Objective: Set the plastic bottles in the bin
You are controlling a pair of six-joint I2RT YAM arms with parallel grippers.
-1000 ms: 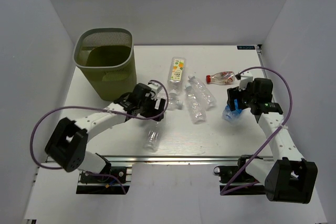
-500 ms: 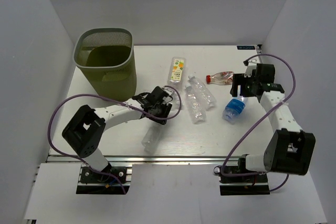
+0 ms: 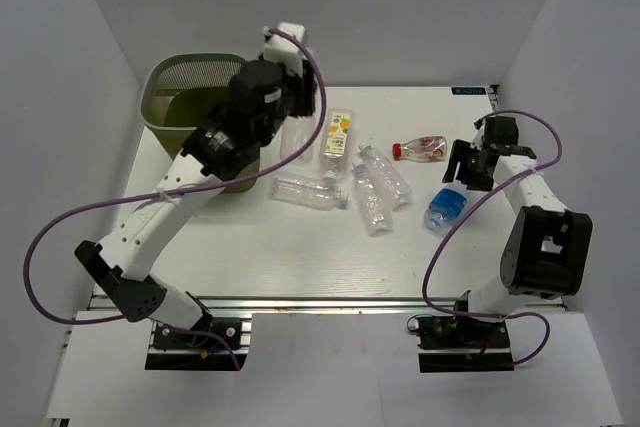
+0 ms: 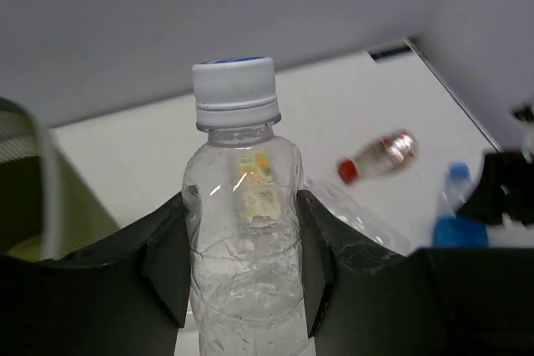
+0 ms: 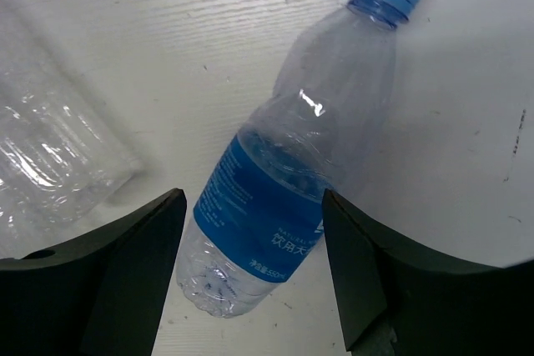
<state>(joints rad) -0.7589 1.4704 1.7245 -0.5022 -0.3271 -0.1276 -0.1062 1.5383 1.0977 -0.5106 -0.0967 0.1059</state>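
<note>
My left gripper (image 4: 242, 231) is shut on a clear plastic bottle (image 4: 236, 89) with a white and blue cap, held upright. In the top view the left gripper (image 3: 293, 125) is raised just right of the olive mesh bin (image 3: 168, 119). My right gripper (image 5: 254, 202) is open above a blue-labelled bottle (image 5: 309, 131) lying on the table, both fingers apart from it. In the top view the right gripper (image 3: 468, 169) hangs just behind that blue bottle (image 3: 445, 209). Other bottles lie mid-table: an orange-and-green labelled one (image 3: 338, 134), a red-capped one (image 3: 422, 149) and three clear ones (image 3: 308, 192), (image 3: 370, 202), (image 3: 386, 173).
White walls close in the table (image 3: 250, 257) on three sides. The bin stands in the far left corner. A purple cable loops out from each arm. Part of a clear bottle (image 5: 50, 164) lies left of the right gripper.
My left gripper has shut on a bottle and risen from the table up toward the bin. The bottle near the front edge is gone from there. My right gripper stayed above the blue bottle.
</note>
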